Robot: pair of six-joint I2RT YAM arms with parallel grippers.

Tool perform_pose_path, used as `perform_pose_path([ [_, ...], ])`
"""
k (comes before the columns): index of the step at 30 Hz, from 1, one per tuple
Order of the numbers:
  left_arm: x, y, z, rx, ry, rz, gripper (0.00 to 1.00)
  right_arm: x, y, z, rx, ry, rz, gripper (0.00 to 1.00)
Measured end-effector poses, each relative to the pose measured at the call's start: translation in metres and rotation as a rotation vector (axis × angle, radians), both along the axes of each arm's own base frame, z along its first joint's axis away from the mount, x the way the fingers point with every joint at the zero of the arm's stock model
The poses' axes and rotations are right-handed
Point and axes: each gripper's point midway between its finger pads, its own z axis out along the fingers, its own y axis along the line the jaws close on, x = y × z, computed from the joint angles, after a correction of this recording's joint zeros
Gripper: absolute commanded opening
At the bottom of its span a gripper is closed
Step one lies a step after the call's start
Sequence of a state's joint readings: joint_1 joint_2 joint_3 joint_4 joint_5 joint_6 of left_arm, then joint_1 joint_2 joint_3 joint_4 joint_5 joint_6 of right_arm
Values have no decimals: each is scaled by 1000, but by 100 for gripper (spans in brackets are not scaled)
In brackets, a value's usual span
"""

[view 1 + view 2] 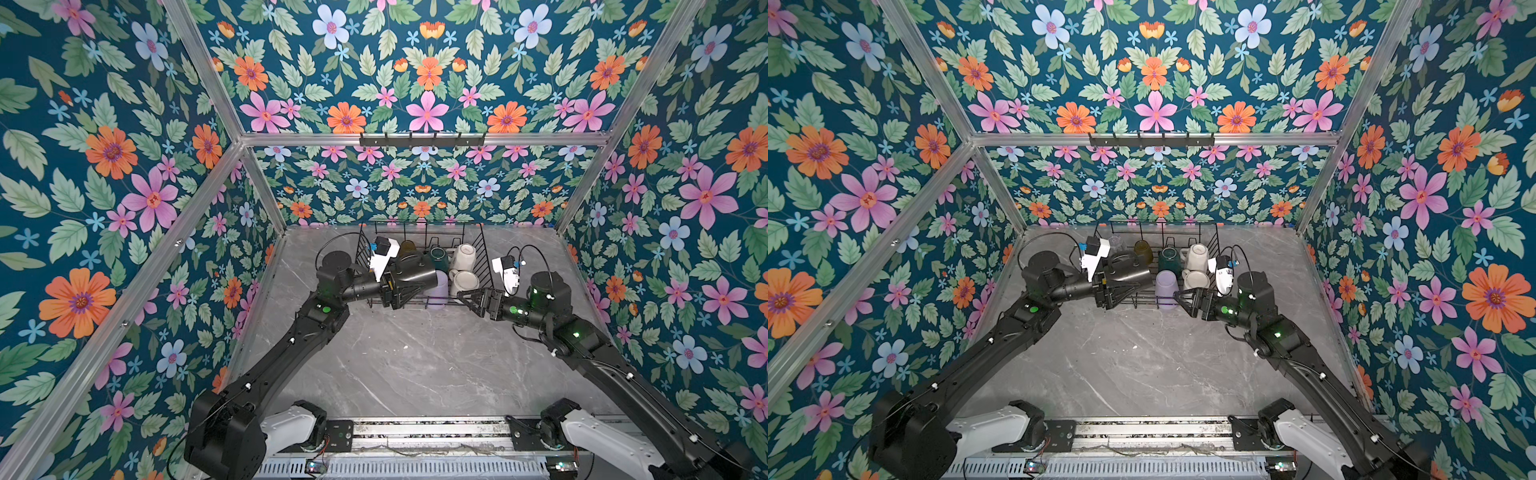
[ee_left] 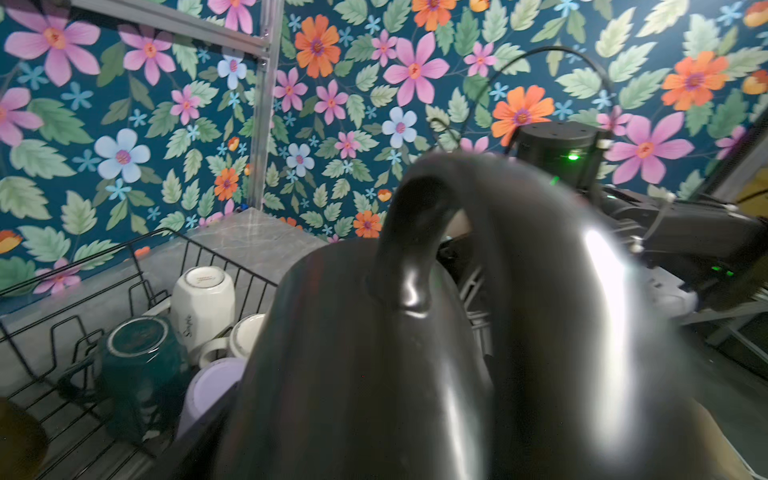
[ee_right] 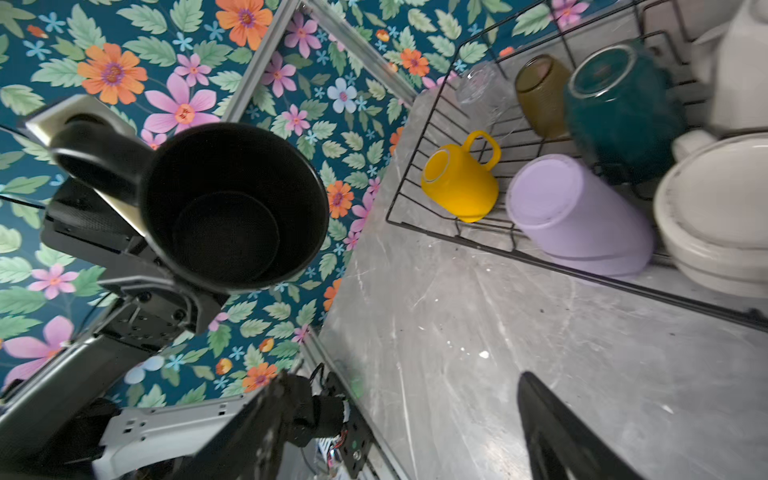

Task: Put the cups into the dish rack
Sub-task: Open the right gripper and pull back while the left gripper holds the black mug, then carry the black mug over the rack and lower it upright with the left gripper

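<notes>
While the black mug (image 3: pixel 232 208) lies sideways between left fingers (image 1: pixel 1121 289), right fingers (image 3: pixel 548 419) stand released.

Black mug (image 3: pixel 232 203), lilac tumbler (image 3: pixel 582 216).

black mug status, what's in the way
Left tool shut on black mug, held sideways at dish rack left end. Right tool open, empty. Yellow mug in that near corner may crowd the drop.

A robot test cell dressed as a kitchen, not a real home: printed floral panels (image 1: pixel 428 62) on a bare aluminium frame (image 1: pixel 291 139), a marble-look tabletop (image 1: pixel 415 361), two arms (image 1: pixel 291 345) mounted on a slotted rail (image 1: pixel 428 434) at 6 o'clock, and a rack (image 1: pixel 486 253) of cups (image 1: pixel 463 255) at 12 o'clock.
</notes>
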State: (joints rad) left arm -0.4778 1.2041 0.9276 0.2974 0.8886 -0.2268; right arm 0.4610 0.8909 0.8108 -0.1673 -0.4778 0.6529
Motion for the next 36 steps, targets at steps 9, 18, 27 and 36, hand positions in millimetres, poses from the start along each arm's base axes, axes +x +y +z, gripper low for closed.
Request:
perform_pose_path([
  [9, 65, 1, -31, 207, 177, 215, 0, -3, -32, -5, -88, -72, -142, 97],
  [18, 111, 10, -81, 441, 382, 383, 0, -2, -38, -14, -129, -70, -162, 98],
  [27, 129, 11, -122, 675, 454, 488, 0, -2, -41, -22, -153, -58, -174, 98],
  [36, 136, 9, -164, 840, 504, 517, 0, -2, -41, -24, -157, -58, -174, 98],
])
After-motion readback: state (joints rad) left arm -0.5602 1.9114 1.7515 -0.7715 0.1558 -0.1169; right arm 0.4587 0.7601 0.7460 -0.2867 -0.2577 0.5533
